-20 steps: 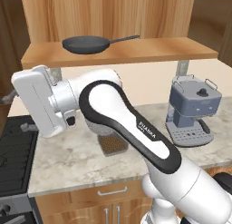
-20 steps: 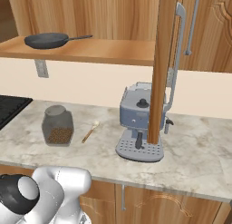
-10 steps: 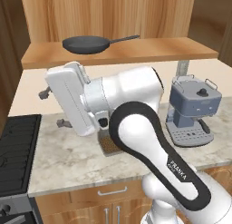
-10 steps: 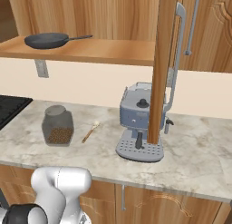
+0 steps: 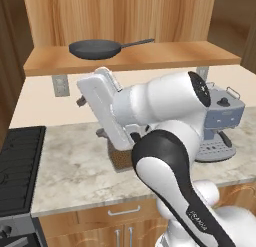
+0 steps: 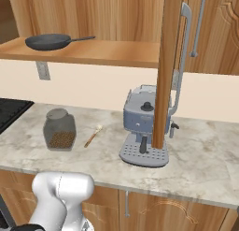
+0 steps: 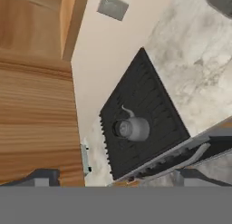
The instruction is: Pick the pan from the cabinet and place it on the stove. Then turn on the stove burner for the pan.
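Note:
The dark-grey pan (image 5: 95, 49) (image 6: 49, 41) lies on the open shelf of the brown wooden cabinet (image 5: 150, 58) (image 6: 107, 53), its long handle pointing right. My gripper (image 7: 118, 177) is open, its two dark tips wide apart with nothing between them. It looks down at the black stove (image 7: 149, 105) (image 5: 17, 166) (image 6: 10, 111). My white hand (image 5: 100, 111) hangs in front of the wall below the shelf, well under the pan and apart from it.
A small pale-grey kettle (image 7: 133, 129) stands on the stove grates. The marble counter (image 6: 93, 155) carries a jar (image 6: 59, 129), a small brush (image 6: 93, 135) and a coffee machine (image 6: 142, 127) (image 5: 220, 121). The open cabinet door (image 6: 168, 71) juts out edge-on above the machine.
My hand has swung to the right in the left base view, and the arm's dark joint has dropped mostly out of the right base view. The pan has not moved; the jaws stay open.

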Controlling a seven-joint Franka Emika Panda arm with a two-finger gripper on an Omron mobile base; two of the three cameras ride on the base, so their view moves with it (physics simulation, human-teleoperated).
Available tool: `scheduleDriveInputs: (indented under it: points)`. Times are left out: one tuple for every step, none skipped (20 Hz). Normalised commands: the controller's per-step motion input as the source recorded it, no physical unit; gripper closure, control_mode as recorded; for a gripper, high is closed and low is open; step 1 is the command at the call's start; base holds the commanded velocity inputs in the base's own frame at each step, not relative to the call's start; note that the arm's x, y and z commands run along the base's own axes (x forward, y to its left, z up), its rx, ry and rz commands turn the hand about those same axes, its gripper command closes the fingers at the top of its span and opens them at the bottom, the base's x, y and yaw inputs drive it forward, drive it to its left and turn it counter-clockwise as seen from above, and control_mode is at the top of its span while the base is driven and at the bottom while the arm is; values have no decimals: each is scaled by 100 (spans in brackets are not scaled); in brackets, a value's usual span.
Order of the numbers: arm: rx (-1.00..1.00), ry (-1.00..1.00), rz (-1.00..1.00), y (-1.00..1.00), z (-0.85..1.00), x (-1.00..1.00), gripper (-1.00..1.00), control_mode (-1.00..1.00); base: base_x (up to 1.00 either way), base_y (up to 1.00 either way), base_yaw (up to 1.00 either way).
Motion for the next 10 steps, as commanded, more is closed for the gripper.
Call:
scheduleDriveInputs:
  points:
    - [-26,11,-36,-62,20,27,-100,-100,0,0,0]
    - [-26,11,-36,-58,21,29,-100,-100,0,0,0]
    - [-26,11,-35,-59,19,34,-100,-100,0,0,0]
    - [-25,12,-34,-61,17,38,-100,-100,0,0,0]
    - [-26,12,-34,-55,18,41,-100,-100,0,0,0]
    - [-26,12,-33,-51,18,44,-100,-100,0,0,0]
    - [-27,11,-33,-46,17,43,-100,-100,0,0,0]
    - [-26,10,-31,-50,17,45,-100,-100,0,0,0]
    - [-27,8,-30,-42,17,45,-100,-100,0,0,0]
    - [-27,6,-30,-44,14,40,-100,-100,0,0,0]
